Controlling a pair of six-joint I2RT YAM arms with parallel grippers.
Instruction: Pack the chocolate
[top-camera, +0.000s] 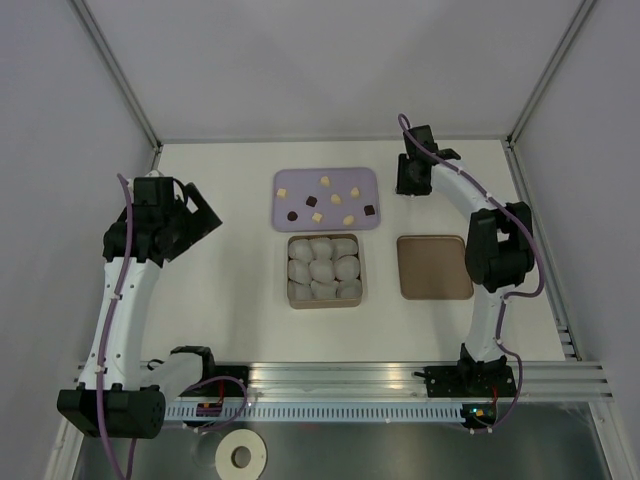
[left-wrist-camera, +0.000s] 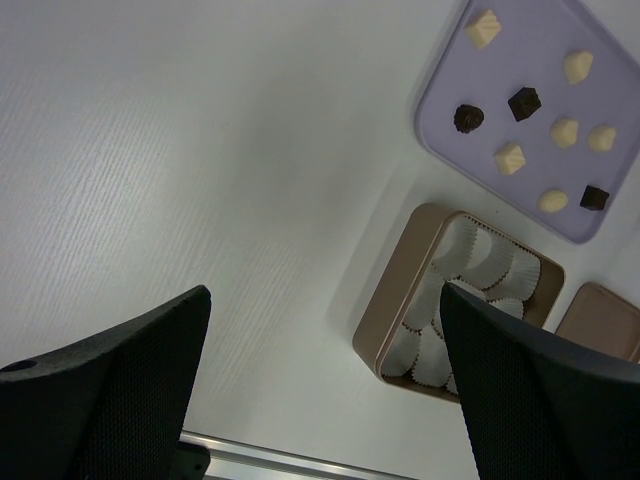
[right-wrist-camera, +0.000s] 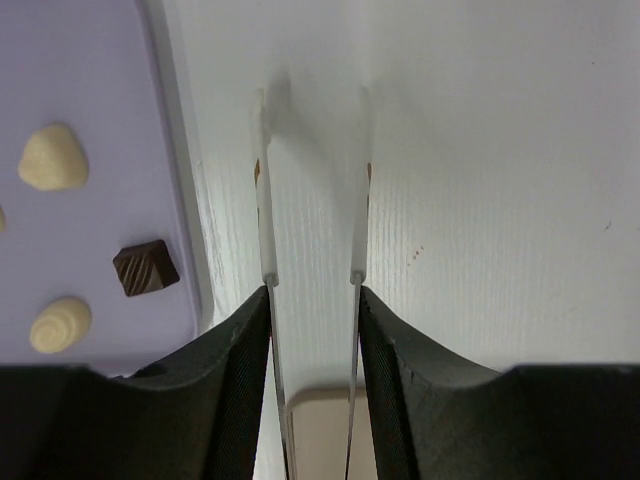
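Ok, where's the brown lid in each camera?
Top external: brown lid right of centre, right of the cup-filled box.
Left wrist: lower right edge, partly cut off.
Right wrist: bottom centre, a tan sliver at the frame edge.
Shared landmark: the lavender tray, in all three.

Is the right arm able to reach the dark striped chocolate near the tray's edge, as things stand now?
Probably yes. The right hand hangs over the table just beside the purple tray, and the dark chocolate lies close inside the rim. Nothing stands between them.
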